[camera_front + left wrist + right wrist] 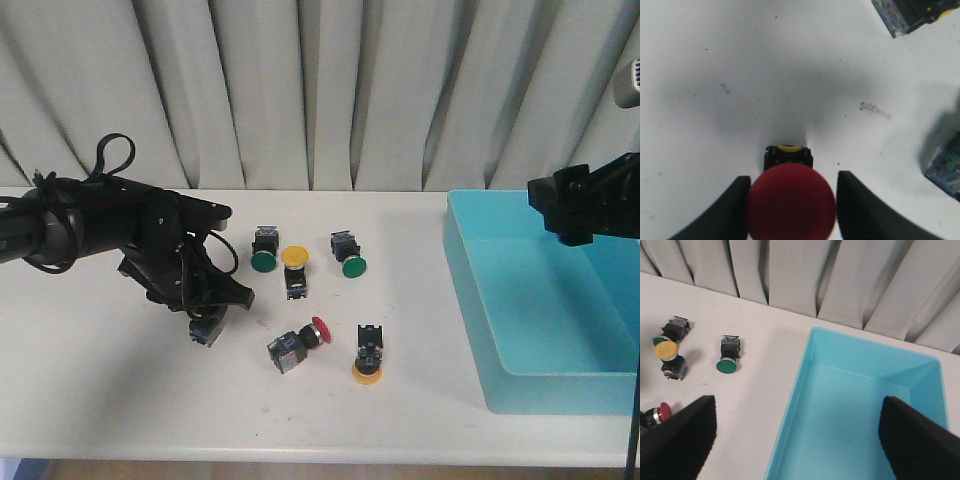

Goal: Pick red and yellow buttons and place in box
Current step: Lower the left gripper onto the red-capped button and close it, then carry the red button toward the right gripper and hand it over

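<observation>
L arm: reaches in from table's left edge, wrist bent down, left gripper [205,322] low at the tabletop; fingers [725,212] either side of a red button [790,202], appear closed on its cap. R arm: raised at right, right gripper [795,432] held high, fingers spread wide, nothing between.

Two green-capped switches are seen on the white table [90,390], toward its far side. The left green-capped switch [263,249] is laid with its black body pointing away and its cap facing the near edge. The right green-capped switch [348,253] is set a little apart, tilted, its cap also turned to the near side. A grey pleated curtain [320,90] is hung behind the table along the whole far edge. A faint smudge [874,109] is seen on the tabletop.
</observation>
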{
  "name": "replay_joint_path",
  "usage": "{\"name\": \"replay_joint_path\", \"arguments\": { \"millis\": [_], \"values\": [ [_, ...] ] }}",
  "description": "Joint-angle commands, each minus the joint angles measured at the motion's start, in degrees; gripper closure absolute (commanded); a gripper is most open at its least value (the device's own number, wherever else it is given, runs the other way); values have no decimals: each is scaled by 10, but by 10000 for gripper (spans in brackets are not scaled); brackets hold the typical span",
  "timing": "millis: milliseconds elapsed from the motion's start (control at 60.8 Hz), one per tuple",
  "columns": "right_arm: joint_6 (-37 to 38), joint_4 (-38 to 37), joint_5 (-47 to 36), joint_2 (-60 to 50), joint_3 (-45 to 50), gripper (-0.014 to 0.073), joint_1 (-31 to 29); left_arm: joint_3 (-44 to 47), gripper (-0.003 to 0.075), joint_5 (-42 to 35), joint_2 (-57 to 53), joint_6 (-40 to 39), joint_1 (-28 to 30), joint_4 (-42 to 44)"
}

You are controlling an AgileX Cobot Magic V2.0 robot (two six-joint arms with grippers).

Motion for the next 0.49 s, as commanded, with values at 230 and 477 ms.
{"name": "replay_joint_path", "arguments": {
  "millis": [230, 477],
  "values": [
    [-2, -2, -27, -9, -20, 3, 1, -16, 638, -29, -32, -5, -3, -6],
    [-12, 3, -27, -8, -19, 11, 2, -16, 728, -47, -105, -3, -3, -30]
  ]
}}
